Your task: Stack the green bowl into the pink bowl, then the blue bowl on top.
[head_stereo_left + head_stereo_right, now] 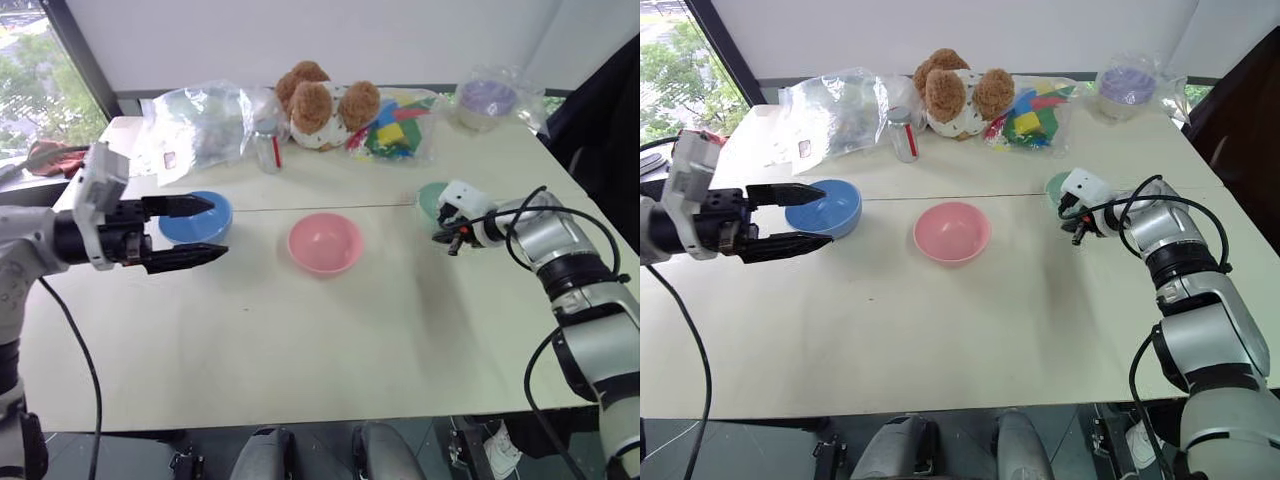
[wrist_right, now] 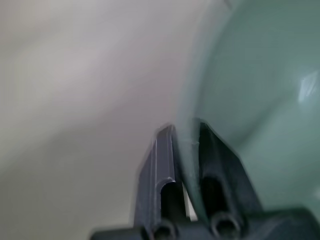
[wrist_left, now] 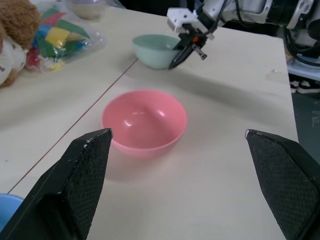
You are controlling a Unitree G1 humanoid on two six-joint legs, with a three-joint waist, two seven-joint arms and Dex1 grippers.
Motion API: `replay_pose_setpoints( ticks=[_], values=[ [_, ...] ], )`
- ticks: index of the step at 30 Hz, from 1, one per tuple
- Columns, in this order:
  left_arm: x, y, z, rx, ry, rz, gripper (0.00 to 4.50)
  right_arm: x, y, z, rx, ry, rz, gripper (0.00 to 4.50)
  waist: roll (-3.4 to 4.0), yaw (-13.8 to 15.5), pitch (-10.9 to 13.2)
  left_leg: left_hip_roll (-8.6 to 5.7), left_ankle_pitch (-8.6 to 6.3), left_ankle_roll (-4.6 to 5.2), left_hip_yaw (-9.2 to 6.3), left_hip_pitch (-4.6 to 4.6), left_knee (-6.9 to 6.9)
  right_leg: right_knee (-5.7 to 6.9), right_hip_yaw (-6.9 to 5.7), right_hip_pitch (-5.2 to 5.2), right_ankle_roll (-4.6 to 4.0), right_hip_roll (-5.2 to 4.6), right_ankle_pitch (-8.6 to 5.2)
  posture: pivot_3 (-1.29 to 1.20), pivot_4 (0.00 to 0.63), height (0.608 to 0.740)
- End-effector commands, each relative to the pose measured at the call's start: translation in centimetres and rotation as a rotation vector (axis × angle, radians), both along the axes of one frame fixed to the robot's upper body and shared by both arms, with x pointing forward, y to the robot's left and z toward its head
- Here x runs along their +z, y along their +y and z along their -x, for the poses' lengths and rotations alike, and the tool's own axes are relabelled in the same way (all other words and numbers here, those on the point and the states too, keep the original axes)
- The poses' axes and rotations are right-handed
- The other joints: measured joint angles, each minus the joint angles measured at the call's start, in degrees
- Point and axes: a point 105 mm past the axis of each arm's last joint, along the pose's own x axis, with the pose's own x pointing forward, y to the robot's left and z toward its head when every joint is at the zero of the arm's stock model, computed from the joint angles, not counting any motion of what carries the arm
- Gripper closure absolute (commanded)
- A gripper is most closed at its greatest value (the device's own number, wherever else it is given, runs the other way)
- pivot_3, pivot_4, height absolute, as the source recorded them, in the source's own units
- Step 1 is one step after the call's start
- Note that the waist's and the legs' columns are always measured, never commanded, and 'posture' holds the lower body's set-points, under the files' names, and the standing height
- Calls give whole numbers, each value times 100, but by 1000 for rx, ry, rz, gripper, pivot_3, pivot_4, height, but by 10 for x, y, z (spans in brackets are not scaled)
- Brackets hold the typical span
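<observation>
The right claw (image 2: 186,150) is pinching the rim of the green bowl (image 3: 156,50), one finger inside and one outside, its arm hiding much of the bowl from the head camera. The left claw (image 1: 190,232) is hanging spread wide in front of the blue bowl (image 1: 825,207), partly covering it. The smooth pink bowl (image 1: 325,242) is sitting upright and empty at the middle of the table (image 1: 300,340), blue to its left, green to its right.

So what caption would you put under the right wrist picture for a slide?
The right gripper shut on the rim of the green bowl, one finger inside and one outside.
</observation>
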Motion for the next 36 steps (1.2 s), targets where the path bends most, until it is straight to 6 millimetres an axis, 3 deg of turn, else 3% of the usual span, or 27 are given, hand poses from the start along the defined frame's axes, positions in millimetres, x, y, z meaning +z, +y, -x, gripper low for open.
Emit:
replay_pose_setpoints(
  ticks=[1, 4, 10, 14, 17, 23, 27, 32, 33, 36],
  values=[
    [10, 5, 9, 18, -30, 10, 79, 26, 8, -1, 69, -68, -8, 4460, 0, 5, 0, 0, 0, 0, 0, 1, 0, 0, 0, 0, 0, 0, 0, 0, 150, 740],
    [6, 10, 13, 26, -7, 13, 79, 69, 66, 29, 400, -90, -67, 4460, 8, 15, 5, -1, -1, 1, 3, -2, -3, 1, 2, -7, 0, -6, 0, 0, 150, 740],
    [11, 15, 11, 41, -28, 35, 79, 78, 132, 75, 751, -70, -66, 4460, 6, 40, 3, 4, -12, 18, 0, -7, -11, 4, -1, -19, 0, -5, 0, 0, 150, 740],
    [11, 14, 9, 47, -32, 38, 79, 73, 155, 86, 838, -46, -69, 4460, 6, 48, 3, -4, -12, 19, 1, -7, -6, 3, -3, -15, -1, -17, 1, 0, 150, 740],
    [10, 13, 9, 50, -35, 34, 79, 56, 167, 85, 882, -31, -26, 4460, 1, 47, 1, -9, -11, 16, 1, -7, -5, 3, -6, -13, -1, -24, 1, 0, 150, 740],
    [5, 14, 13, 77, -34, 14, 79, 34, 174, 74, 891, -27, 43, 4460, 1, 16, 1, -9, 1, -4, 2, -7, -8, 7, -6, -19, -1, -23, 1, 0, 150, 740],
    [-1, 14, 14, 102, -29, 4, 79, 32, 181, 72, 911, -41, 50, 2896, 0, 16, 1, -8, 3, -7, 2, -6, -10, 6, -7, -20, -1, -24, 1, 0, 150, 740],
    [-12, 17, 13, 134, -18, -29, 79, 47, 182, 76, 919, -64, 4, 289, 0, 18, 1, -8, 2, -6, 2, -6, -10, 5, -6, -19, -1, -25, 1, 0, 150, 740],
    [-14, 18, 12, 142, -22, -39, 79, 54, 182, 77, 912, -74, -26, 91, 0, 20, 1, -8, 2, -6, 2, -6, -10, 5, -7, -19, -1, -26, 1, 0, 150, 740],
    [-21, 32, -1, 231, -80, -147, 79, 94, 171, 85, 845, -85, -237, 91, 1, 38, 2, -8, 1, -3, 2, -7, -12, 4, -7, -19, -1, -28, 0, 0, 150, 740]
  ],
)
